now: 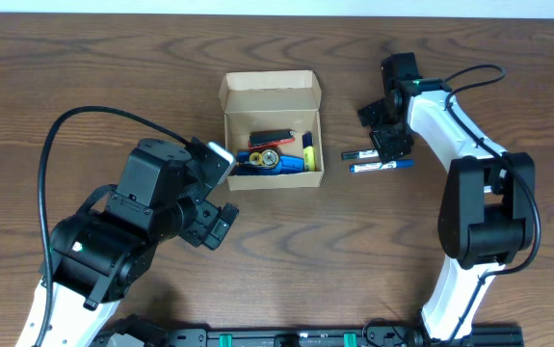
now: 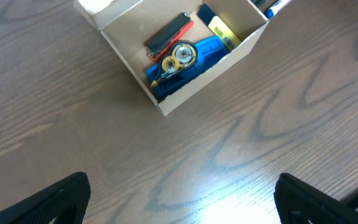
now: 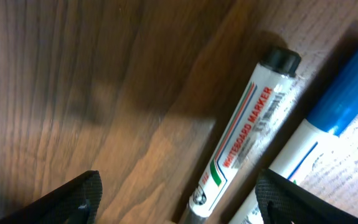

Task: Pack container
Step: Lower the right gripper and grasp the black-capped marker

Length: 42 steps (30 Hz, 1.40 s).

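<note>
Two arms have bare table around them. The container stands open mid-table, lid back (contents overlap, partly indistinct). Left gripper hovers near its corner, right gripper over two markers; both spread wide, empty, fingertips cropped.

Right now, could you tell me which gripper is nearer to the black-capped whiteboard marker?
Right. The right gripper hangs open directly above the black-capped whiteboard marker, which lies just right of the container. The left gripper sits on the container's opposite, left side.
</note>
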Each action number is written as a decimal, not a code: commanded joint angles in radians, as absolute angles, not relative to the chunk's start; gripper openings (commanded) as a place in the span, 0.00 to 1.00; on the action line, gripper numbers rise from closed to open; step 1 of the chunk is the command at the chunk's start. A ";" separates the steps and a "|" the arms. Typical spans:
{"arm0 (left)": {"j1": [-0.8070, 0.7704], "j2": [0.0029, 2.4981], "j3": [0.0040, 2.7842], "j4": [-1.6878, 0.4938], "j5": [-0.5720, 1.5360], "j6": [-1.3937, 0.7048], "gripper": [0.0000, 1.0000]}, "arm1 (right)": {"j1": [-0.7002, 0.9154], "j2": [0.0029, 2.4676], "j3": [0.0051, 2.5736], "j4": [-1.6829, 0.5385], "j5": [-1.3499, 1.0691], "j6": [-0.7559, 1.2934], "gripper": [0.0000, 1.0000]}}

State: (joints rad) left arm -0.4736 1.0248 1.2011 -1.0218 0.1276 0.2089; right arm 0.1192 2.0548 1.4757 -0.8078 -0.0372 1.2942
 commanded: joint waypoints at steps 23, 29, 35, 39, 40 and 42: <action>-0.470 1.026 1.213 -1.024 0.130 0.202 0.95 | 0.133 2.119 1.470 -0.796 -0.017 1.295 0.80; -0.470 1.026 1.213 -1.024 0.130 0.202 0.95 | 0.133 2.130 1.470 -0.793 -0.030 1.298 0.70; -0.470 1.026 1.213 -1.024 0.130 0.202 0.95 | 0.133 2.130 1.470 -0.793 -0.031 1.301 0.50; -0.470 1.026 1.213 -1.024 0.130 0.202 0.95 | 0.133 2.130 1.470 -0.793 -0.031 1.301 0.40; -0.470 1.026 1.213 -1.024 0.130 0.202 0.95 | 0.133 2.130 1.470 -0.793 -0.031 1.301 0.38; -0.470 1.026 1.213 -1.024 0.130 0.202 0.95 | 0.133 2.130 1.470 -0.793 -0.031 1.301 0.32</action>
